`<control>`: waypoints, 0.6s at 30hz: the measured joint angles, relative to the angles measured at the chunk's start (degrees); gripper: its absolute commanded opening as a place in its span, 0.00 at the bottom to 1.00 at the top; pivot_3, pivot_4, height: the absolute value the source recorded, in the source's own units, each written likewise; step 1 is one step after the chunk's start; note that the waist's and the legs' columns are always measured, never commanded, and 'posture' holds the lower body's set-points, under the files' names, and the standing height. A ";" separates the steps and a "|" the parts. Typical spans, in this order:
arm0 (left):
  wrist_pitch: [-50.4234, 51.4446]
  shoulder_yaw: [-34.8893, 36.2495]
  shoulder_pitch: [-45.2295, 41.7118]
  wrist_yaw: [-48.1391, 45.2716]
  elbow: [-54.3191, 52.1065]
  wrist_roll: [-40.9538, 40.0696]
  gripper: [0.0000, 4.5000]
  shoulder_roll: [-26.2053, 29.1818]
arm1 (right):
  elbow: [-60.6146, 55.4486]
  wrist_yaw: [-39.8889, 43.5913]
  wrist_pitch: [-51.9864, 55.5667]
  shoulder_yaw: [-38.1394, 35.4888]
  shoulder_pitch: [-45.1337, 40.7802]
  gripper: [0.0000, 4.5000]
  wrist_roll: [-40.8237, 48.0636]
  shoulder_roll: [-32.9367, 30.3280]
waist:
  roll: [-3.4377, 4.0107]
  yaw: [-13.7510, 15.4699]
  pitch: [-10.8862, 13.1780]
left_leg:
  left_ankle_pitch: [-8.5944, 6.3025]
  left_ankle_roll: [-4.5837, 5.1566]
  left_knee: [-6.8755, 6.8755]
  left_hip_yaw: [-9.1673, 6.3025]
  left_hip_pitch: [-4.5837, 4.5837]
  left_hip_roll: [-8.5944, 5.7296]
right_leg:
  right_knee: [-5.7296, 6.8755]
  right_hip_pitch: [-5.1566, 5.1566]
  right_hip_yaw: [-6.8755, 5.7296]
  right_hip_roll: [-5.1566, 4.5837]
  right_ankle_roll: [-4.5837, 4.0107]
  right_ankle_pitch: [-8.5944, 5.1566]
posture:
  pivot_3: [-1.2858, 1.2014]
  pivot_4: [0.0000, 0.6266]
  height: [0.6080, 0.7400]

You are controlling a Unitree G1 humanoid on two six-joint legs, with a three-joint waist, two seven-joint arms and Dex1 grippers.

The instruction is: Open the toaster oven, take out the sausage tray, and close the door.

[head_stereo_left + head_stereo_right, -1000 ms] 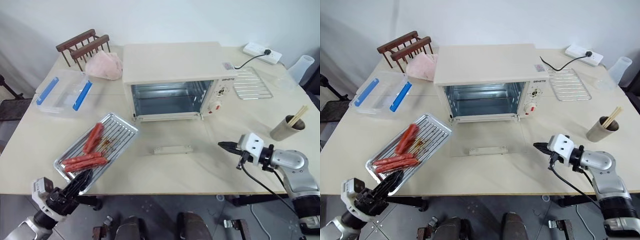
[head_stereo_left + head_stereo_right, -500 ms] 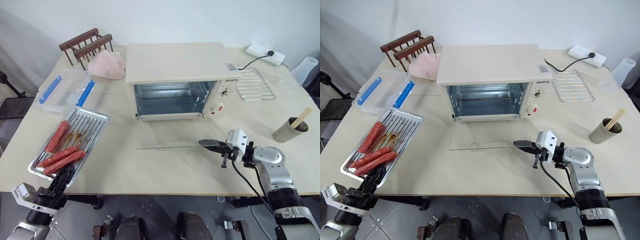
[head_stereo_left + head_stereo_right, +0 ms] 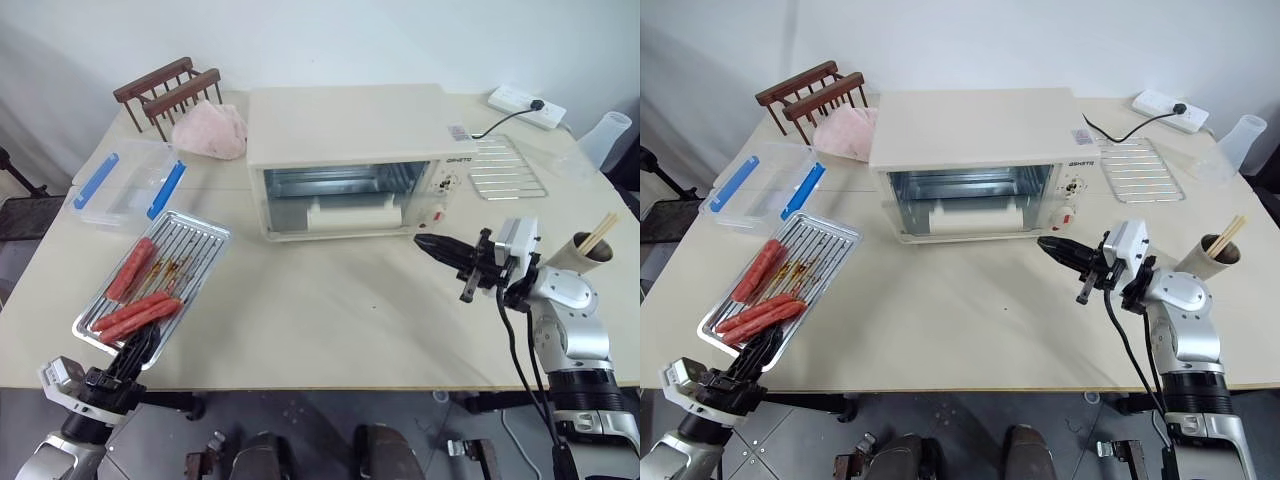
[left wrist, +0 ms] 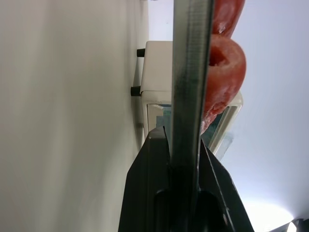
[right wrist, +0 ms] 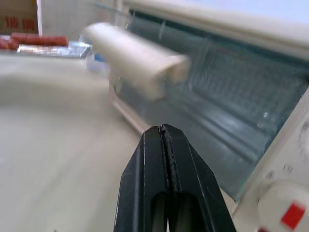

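Note:
The cream-white toaster oven (image 3: 345, 125) stands mid-table. Its glass door (image 3: 340, 200) is tilted up most of the way, and its bar handle (image 3: 345, 213) looks blurred in the right wrist view. My right gripper (image 3: 418, 241) is shut and empty. It hovers in front of the oven's lower right corner, below the knobs, pointing at the door. The sausage tray (image 3: 150, 275), shiny metal with several red sausages, is held up above the table, left of the oven. My left gripper (image 3: 138, 347) is shut on its near edge (image 4: 186, 87), at the table's front left.
A clear box with blue latches (image 3: 130, 185), a wooden rack (image 3: 165, 90) and a pink cloth (image 3: 210, 130) sit at the back left. A bare wire rack (image 3: 505, 165), a power strip (image 3: 525, 105), a clear cup (image 3: 610, 135) and a cup of chopsticks (image 3: 590, 250) are on the right.
The door has swung up from lying flat open to nearly shut. My right gripper rose and moved in toward the oven front. The tray moved left, away from the oven, in my left gripper.

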 measured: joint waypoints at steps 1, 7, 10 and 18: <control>0.14 0.00 -0.03 0.00 0.00 0.00 0.00 0.09 | -0.14 -0.38 0.54 -0.03 -0.33 0.01 0.21 0.01 | 0.00 0.00 0.00 | 0.00 0.00 -0.01 0.00 0.00 0.00 | -0.01 0.00 0.00 0.00 0.00 0.00 | 0.52 0.24 1.00; 2.24 -0.38 0.63 -0.36 0.71 0.00 0.00 2.90 | -2.95 -1.51 5.69 -0.17 0.31 0.01 2.43 -0.19 | 0.00 0.16 0.00 | -0.01 0.00 -0.06 -0.01 -0.02 0.02 | -0.04 -0.01 0.00 -0.01 0.00 0.00 | 0.52 0.24 1.00; 4.39 -1.50 0.41 -1.68 2.18 0.00 0.00 5.13 | -7.89 0.56 9.83 -0.50 5.12 0.14 4.67 -3.35 | 0.01 0.38 0.01 | -0.05 0.05 -0.10 -0.06 -0.04 -0.02 | -0.06 -0.02 0.03 -0.04 -0.01 0.00 | 0.52 0.24 1.00; 8.99 -9.26 -0.69 -3.43 2.10 0.03 0.00 13.05 | -19.86 2.34 14.97 -8.71 20.39 0.74 8.81 -8.75 | 0.05 0.54 -0.01 | -0.11 0.02 -0.17 -0.08 -0.05 -0.02 | -0.19 0.01 0.03 -0.05 -0.03 -0.02 | 0.52 0.24 1.00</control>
